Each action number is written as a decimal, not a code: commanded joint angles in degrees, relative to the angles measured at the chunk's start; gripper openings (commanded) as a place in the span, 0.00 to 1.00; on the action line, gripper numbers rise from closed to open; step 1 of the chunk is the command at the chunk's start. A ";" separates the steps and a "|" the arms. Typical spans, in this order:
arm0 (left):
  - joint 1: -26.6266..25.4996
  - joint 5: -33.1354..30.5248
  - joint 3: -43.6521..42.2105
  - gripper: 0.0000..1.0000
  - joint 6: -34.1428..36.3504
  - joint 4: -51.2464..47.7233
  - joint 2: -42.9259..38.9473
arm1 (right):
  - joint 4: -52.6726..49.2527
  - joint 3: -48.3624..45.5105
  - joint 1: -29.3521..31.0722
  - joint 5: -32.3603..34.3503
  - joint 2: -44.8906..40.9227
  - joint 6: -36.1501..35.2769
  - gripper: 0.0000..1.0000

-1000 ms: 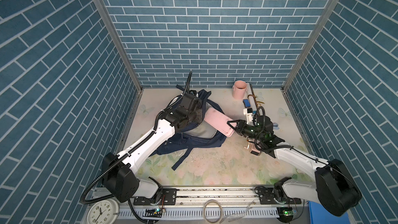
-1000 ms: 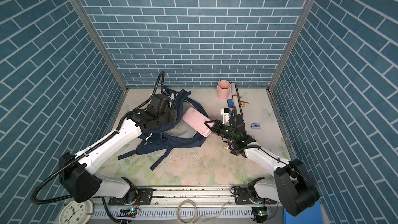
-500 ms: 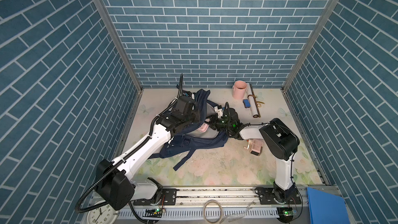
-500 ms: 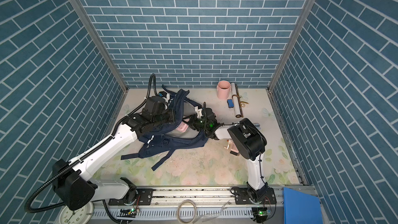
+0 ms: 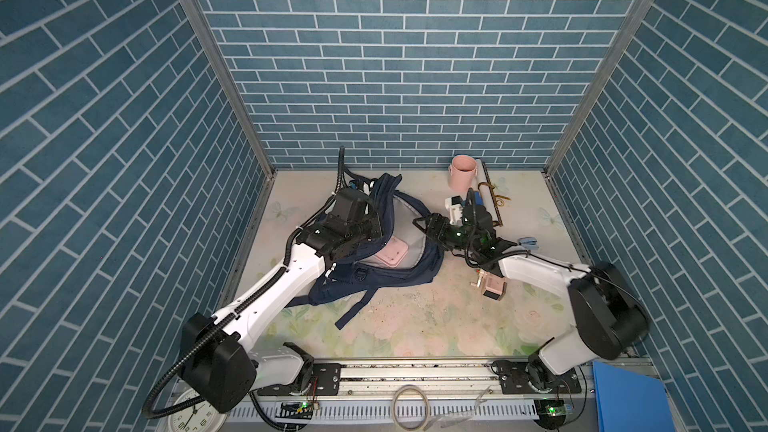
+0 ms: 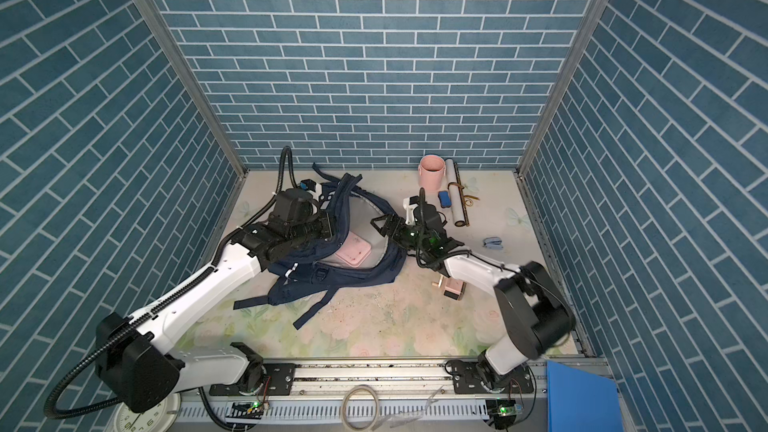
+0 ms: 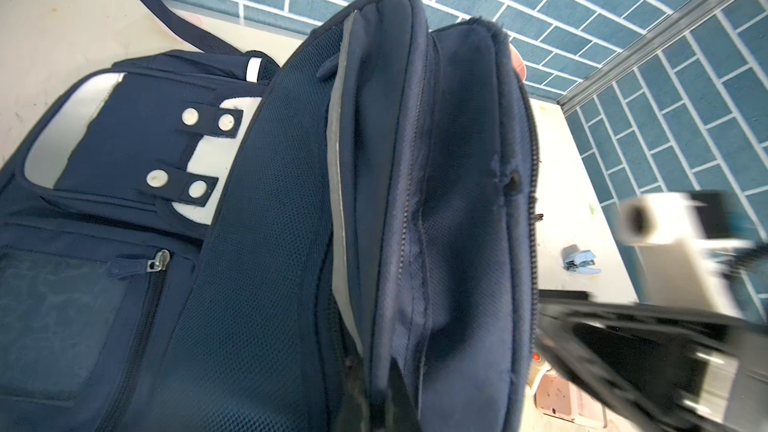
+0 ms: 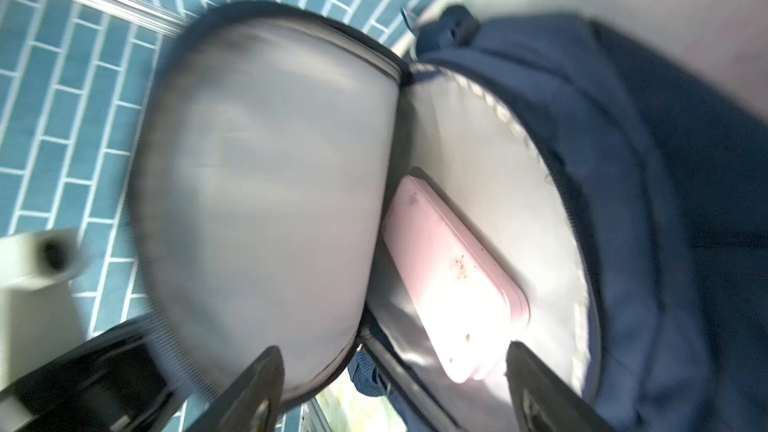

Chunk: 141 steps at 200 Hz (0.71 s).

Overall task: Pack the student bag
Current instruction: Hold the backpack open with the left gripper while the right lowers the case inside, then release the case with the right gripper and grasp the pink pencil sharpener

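**Desk:** What does the frame show?

**Photographer:** A navy student bag (image 5: 374, 280) lies on the floral table (image 5: 415, 317), left of centre and toward the back wall, its straps trailing toward the front rail. The main compartment is unzipped, with pale grey lining on show.

**Desk:** And the two arms?

**Photographer:** The left tool (image 5: 376, 229) is closed tight on the bag's front panel, holding it raised off the rest of the bag. In the left wrist view, navy fabric rises straight from that tool and fills most of the picture. The right tool (image 5: 424, 228) sits at the bag's open edge, on the side nearer the right arm. Its jaws are wide apart with nothing between them.

**Desk:** Anything inside?

**Photographer:** A flat pink case (image 5: 390, 253) lies on the lining in the open compartment, partly tucked under the raised panel. In the right wrist view it lies just beyond the parted fingers (image 8: 266, 371), clear of them. That view is blurred.

**Desk:** The rest of the table?

**Photographer:** A pink cup (image 5: 462, 170) stands at the back wall, with a pale roll (image 6: 454, 189) lying just beside it and a small blue block (image 6: 444, 198) near the roll. A blue-grey stapler (image 5: 528, 243) lies to the right of the right arm. A small pink block (image 5: 493, 286) sits at the front of that arm, partly under it. In front of the rail are a clock (image 5: 189, 413) at left and a blue folder (image 5: 627, 396) at right.
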 commanded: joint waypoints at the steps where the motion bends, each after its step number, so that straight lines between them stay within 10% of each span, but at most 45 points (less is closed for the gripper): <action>1: -1.29 -0.32 -1.96 0.00 -1.28 5.14 -0.51 | -12.37 -2.33 -2.03 9.02 -8.67 -9.48 0.84; 56: -9.45 1.22 -7.48 0.00 -3.74 11.96 7.55 | -29.69 1.20 -16.57 12.86 -18.52 -26.77 0.81; 99: -14.56 0.51 -2.48 0.47 -0.21 11.97 10.89 | -37.07 6.09 -22.81 13.25 -13.09 -35.77 0.80; 141: -16.67 -1.43 6.43 0.55 6.06 7.97 14.60 | -51.27 7.63 -24.62 14.45 -11.39 -32.11 0.81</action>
